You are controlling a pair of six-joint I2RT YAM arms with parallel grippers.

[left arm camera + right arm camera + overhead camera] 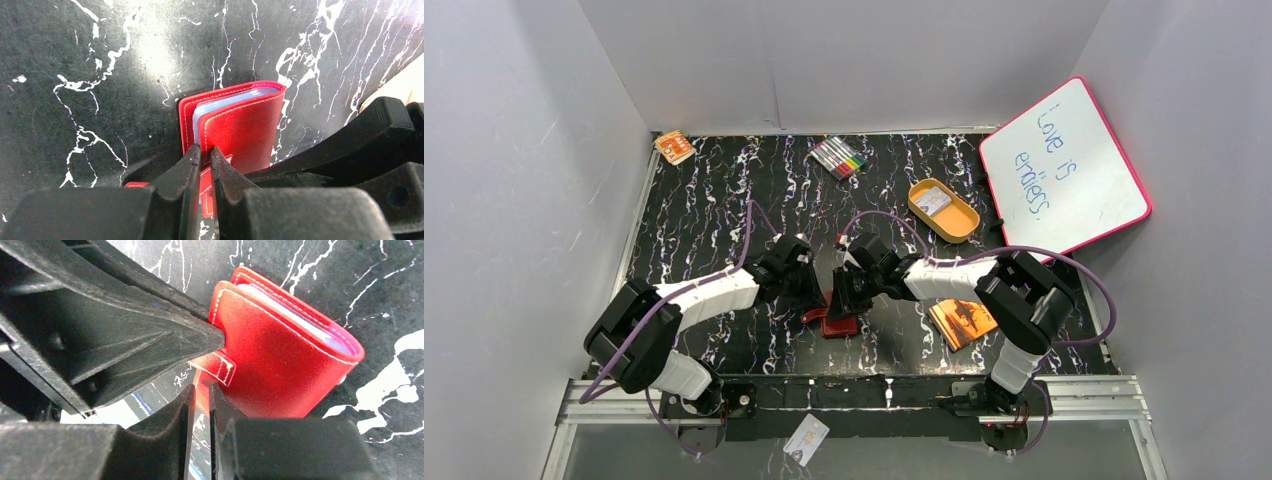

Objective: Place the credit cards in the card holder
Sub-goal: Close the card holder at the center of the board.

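Meeting at the middle of the black marbled surface point(704, 210): left hand point(205, 154) and right hand point(201, 390), the right slightly open with nothing held, the left pressed almost together and pinching a red edge of the card holder point(839, 325), propped there partly ajar with pale blue leaves showing inside. Barely under way, by the look of it; pocket contents impossible to tell. Left to fetch, apparently: a credit card point(934, 200) in the orange tray point(969, 228) far right, and another credit card point(806, 440) below the surface's near edge, both well apart from the holder.
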